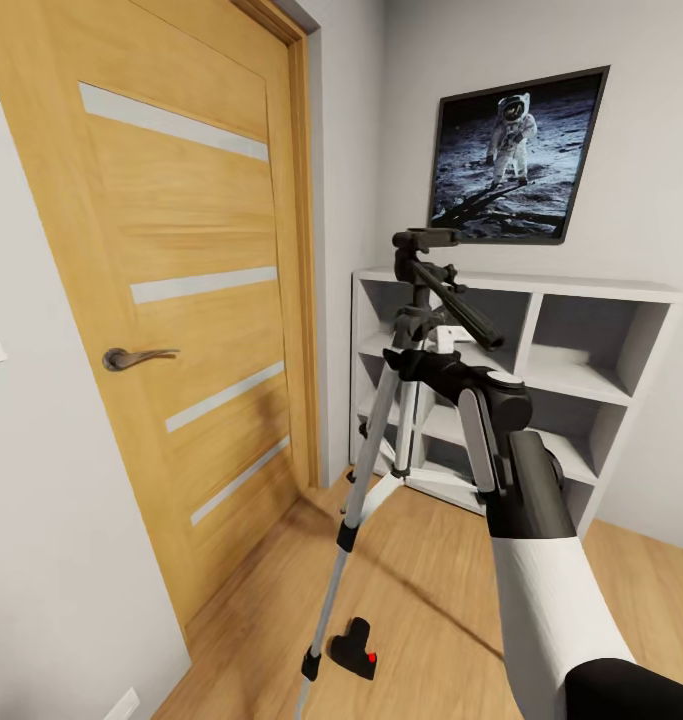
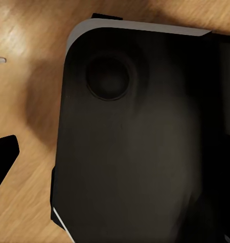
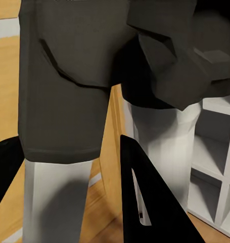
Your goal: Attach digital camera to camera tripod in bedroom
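There is one camera tripod point(image 1: 413, 330) and one digital camera point(image 1: 354, 648) in the head view. One robot arm reaches up from the lower right to the tripod.

The tripod stands upright on the light wood floor point(image 1: 421, 590), in front of the white cube shelf point(image 1: 581, 370) and near the oak door point(image 1: 181, 300). It is tall. Its long way runs up and down. Its legs are thin and silver with black joints and a black foot. Its black top has a long handle that slants down to the right.

The camera is small and black with a bright red dot. It lies on the floor just beside the foot of the near leg. Which way its lens points cannot be told.

The right gripper point(image 1: 409, 362) is up against the tripod where the legs meet. In the right wrist view a dark fingertip point(image 3: 150, 202) sits close to the tripod's dark joints and pale legs point(image 3: 54, 197). Whether that gripper is spread or pinching cannot be told.

One picture of an astronaut point(image 1: 516, 155) hangs on the grey wall.
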